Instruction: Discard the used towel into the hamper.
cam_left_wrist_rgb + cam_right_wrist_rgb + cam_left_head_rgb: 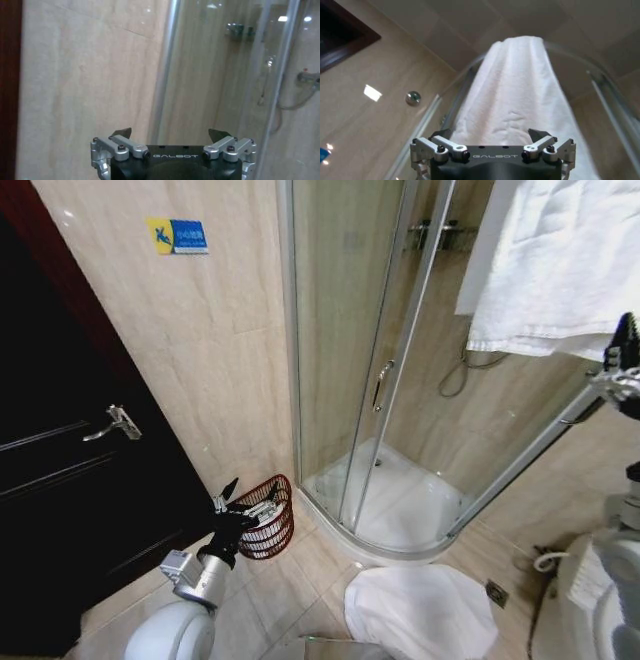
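Two grippers are at work in a small tiled bathroom, seen from the robot's head looking down. Nearest the robot, a white cloth [420,612] lies crumpled on the floor tiles, just in front of the shower tray; it may be a bath mat or a dropped towel, which cannot be told. To the left, the left gripper [243,502] hangs low, held out just in front of the hamper [272,518], a small round reddish-brown openwork basket that stands on the floor against the wall, between the dark door [70,480] and the shower enclosure [400,380]. In the left wrist view its fingers are spread wide and empty, pointing at the beige wall and the shower glass; the arm looks parked there, out of the way. Farther off and higher, a white towel [560,270] hangs folded over the top rail of the shower enclosure, at the upper right. The right gripper [625,370] is raised beside the towel's lower edge, at the right edge of the head view. In the right wrist view its fingers [442,134] are spread apart with the towel draped directly ahead and nothing yet pinched, so it appears lined up to take hold. Towel and hamper are well apart, on opposite sides of the shower door
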`<state>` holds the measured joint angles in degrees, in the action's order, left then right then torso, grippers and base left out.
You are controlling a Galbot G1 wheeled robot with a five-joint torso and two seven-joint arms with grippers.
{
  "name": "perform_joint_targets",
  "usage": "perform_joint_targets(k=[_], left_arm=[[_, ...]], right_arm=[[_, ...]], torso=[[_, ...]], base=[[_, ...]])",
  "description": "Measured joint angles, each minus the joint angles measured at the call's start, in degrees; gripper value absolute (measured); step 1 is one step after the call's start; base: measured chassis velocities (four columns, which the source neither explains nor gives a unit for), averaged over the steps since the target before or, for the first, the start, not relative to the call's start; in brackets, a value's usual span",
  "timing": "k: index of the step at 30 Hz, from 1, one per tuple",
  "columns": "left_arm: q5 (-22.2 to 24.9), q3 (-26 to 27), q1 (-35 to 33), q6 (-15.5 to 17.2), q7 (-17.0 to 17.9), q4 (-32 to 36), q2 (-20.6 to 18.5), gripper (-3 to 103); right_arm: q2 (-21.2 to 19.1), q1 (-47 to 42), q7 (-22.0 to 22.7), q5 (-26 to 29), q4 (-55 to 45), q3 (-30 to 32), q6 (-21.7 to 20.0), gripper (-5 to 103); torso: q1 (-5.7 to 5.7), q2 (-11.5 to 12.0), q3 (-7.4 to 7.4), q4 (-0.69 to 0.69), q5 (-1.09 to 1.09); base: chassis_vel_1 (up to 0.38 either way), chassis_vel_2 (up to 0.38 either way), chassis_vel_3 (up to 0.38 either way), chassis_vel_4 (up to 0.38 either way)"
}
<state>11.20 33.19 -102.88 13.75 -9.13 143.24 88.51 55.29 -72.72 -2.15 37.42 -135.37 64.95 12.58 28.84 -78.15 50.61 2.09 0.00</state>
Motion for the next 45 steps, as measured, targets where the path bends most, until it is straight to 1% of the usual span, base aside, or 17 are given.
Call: perform_joint_targets(k=[4,5,8,9,12,13,17,23,27,29,30,34,35,38,39,43,45], left_arm=[[0.0,0.0,0.0,0.0,0.0,0.0,0.0,100],[0.0,0.0,0.0,0.0,0.0,0.0,0.0,100],[0.0,0.0,0.0,0.0,0.0,0.0,0.0,100],[0.0,0.0,0.0,0.0,0.0,0.0,0.0,100],[0.0,0.0,0.0,0.0,0.0,0.0,0.0,100],[0.0,0.0,0.0,0.0,0.0,0.0,0.0,100],[0.0,0.0,0.0,0.0,0.0,0.0,0.0,100],[0.0,0.0,0.0,0.0,0.0,0.0,0.0,100],[0.0,0.0,0.0,0.0,0.0,0.0,0.0,100],[0.0,0.0,0.0,0.0,0.0,0.0,0.0,100],[0.0,0.0,0.0,0.0,0.0,0.0,0.0,100],[0.0,0.0,0.0,0.0,0.0,0.0,0.0,100],[0.0,0.0,0.0,0.0,0.0,0.0,0.0,100],[0.0,0.0,0.0,0.0,0.0,0.0,0.0,100],[0.0,0.0,0.0,0.0,0.0,0.0,0.0,100],[0.0,0.0,0.0,0.0,0.0,0.0,0.0,100],[0.0,0.0,0.0,0.0,0.0,0.0,0.0,100]], right_arm=[[-5.9,6.4,1.3,0.2,4.3,-1.1,-1.9,100],[-5.9,6.4,1.3,0.2,4.3,-1.1,-1.9,100],[-12.3,13.5,2.2,1.0,9.9,-3.1,-3.0,100],[-12.3,13.5,2.2,1.0,9.9,-3.1,-3.0,100],[-16.6,22.1,3.2,1.5,15.0,-6.1,-5.1,100],[-16.6,22.1,3.2,1.5,15.0,-6.1,-5.1,100],[-19.2,32.7,3.9,1.6,19.2,-9.7,-7.8,100],[-20.3,40.0,3.8,2.6,21.5,-14.1,-9.8,100],[-20.1,50.0,3.8,2.9,24.2,-21.4,-10.9,100],[-19.3,58.0,4.2,3.5,26.3,-27.2,-11.8,100],[-19.3,58.0,4.2,3.5,26.3,-27.2,-11.8,100],[-16.2,70.3,5.6,1.8,30.8,-36.6,-13.6,100],[-16.2,70.3,5.6,1.8,30.8,-36.6,-13.6,100],[-13.6,75.5,7.3,-6.2,34.4,-40.7,-14.6,100],[-13.6,75.5,7.3,-6.2,34.4,-40.7,-14.6,100],[-13.2,77.6,8.6,-15.5,37.6,-40.8,-15.8,100],[-13.3,77.8,8.6,-16.9,38.1,-40.5,-15.9,100]], torso=[[0.00,0.0,0.00,0.02,0.00],[0.00,0.0,0.00,0.02,0.00],[0.00,0.0,0.00,0.02,0.00],[0.00,0.0,0.00,0.02,0.00],[0.00,0.0,0.00,0.01,0.03],[0.00,0.0,0.00,0.01,0.03],[0.00,0.0,0.00,0.01,0.00],[-0.01,0.0,0.00,-0.01,0.01],[-0.01,0.0,0.00,0.00,0.03],[-0.01,0.0,0.00,0.01,-0.02],[-0.01,0.0,0.00,0.01,-0.02],[-0.01,0.0,0.00,0.01,-0.02],[-0.01,0.0,0.00,0.01,-0.02],[0.00,0.0,0.00,0.03,-0.01],[0.00,0.0,0.00,0.03,-0.01],[0.00,0.0,0.00,0.02,0.01],[0.00,0.0,0.00,0.02,0.01]], base=[[0.091,0.085,0.072,0.088],[0.090,0.093,0.071,0.070],[0.049,0.044,0.031,0.045],[0.000,0.000,0.000,0.000],[0.000,0.000,0.000,0.000],[0.000,0.000,0.000,0.000],[0.000,0.000,0.000,0.000],[0.000,0.000,0.000,0.000],[0.000,0.000,0.000,0.000],[0.000,0.000,0.000,0.000],[0.000,0.000,0.000,0.000],[0.000,0.000,0.000,0.000],[0.000,0.000,0.000,0.000],[0.000,0.000,0.000,0.000],[0.000,0.000,0.000,0.000],[0.000,0.000,0.000,0.000],[0.000,0.000,0.000,0.000]])
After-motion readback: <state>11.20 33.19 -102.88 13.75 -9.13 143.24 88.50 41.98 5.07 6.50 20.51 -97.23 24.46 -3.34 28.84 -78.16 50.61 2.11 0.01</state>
